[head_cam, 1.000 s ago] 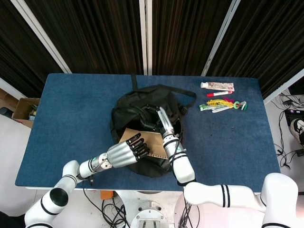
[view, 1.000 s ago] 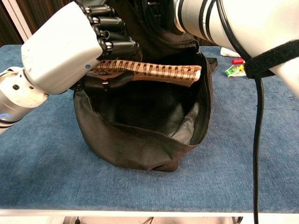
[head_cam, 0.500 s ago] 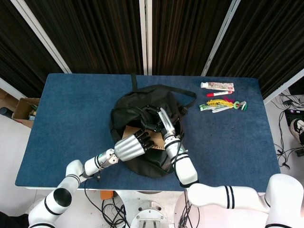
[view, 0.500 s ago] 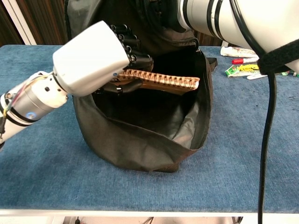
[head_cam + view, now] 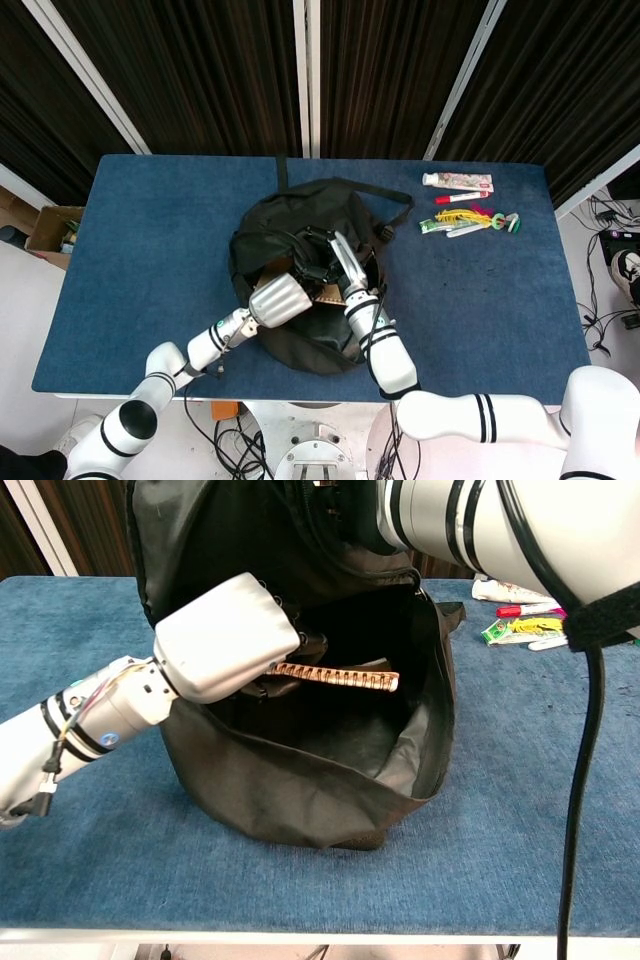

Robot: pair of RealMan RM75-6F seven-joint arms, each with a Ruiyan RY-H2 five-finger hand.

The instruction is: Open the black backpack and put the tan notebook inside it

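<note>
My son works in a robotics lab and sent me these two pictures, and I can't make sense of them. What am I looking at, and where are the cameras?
This is a two-armed robot at a blue table, each arm ending in a mechanical hand. One picture looks down from a camera on the robot's head; the other looks forward from its chest, so the arms loom large there.

In the middle sits the black backpack, unzipped and gaping. The left hand holds the tan notebook, whose spiral-bound edge shows in the chest view, and has it partly inside the opening. The right hand is at the top of the bag's opening; its fingers seem to hold it open, though I can't see the grip clearly.

At the table's far right corner lie small stationery items, untouched.
</note>
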